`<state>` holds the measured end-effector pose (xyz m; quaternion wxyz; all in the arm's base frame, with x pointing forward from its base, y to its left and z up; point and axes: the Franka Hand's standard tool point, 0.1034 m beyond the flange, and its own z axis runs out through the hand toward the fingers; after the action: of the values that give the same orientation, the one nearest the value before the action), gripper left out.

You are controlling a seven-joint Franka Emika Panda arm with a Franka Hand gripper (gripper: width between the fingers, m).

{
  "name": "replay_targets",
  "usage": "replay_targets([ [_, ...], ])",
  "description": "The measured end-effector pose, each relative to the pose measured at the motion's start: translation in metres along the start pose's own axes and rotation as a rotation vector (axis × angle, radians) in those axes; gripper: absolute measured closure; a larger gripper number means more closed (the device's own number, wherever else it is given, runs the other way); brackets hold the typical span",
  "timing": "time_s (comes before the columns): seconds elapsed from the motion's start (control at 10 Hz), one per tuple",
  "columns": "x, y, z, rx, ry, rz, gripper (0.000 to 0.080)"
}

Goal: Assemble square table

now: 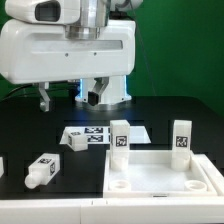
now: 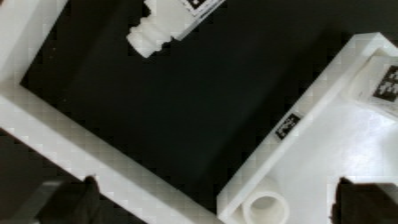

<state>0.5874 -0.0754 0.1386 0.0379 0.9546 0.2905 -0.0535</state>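
Exterior view, two upright legs (image 1: 119, 135) (image 1: 180, 137) (one slab (image 1: 160, 172))

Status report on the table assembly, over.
Gripper open, empty. Slab with two upright legs; loose leg nearby. Nothing blocking.

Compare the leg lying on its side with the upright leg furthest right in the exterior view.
The lying leg rests tipped on the black table, apart from the slab; the right upright leg stands on end at the slab's far edge. Both are chunky, white and tagged.
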Motion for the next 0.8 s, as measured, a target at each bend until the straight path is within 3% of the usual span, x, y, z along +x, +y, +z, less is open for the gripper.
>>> replay_targets([
  [0.3,-0.002,0.001,0.002,0.002,-0.003,0.004,0.015],
  [0.4,-0.016,0.003,0.009,0.012,-0.008,0.032,0.015],
  [0.6,-0.063,-0.016,0.048,0.051,-0.02,0.156,0.015],
  [0.8,-0.064,-0.018,0.052,0.043,-0.008,0.157,0.015],
])
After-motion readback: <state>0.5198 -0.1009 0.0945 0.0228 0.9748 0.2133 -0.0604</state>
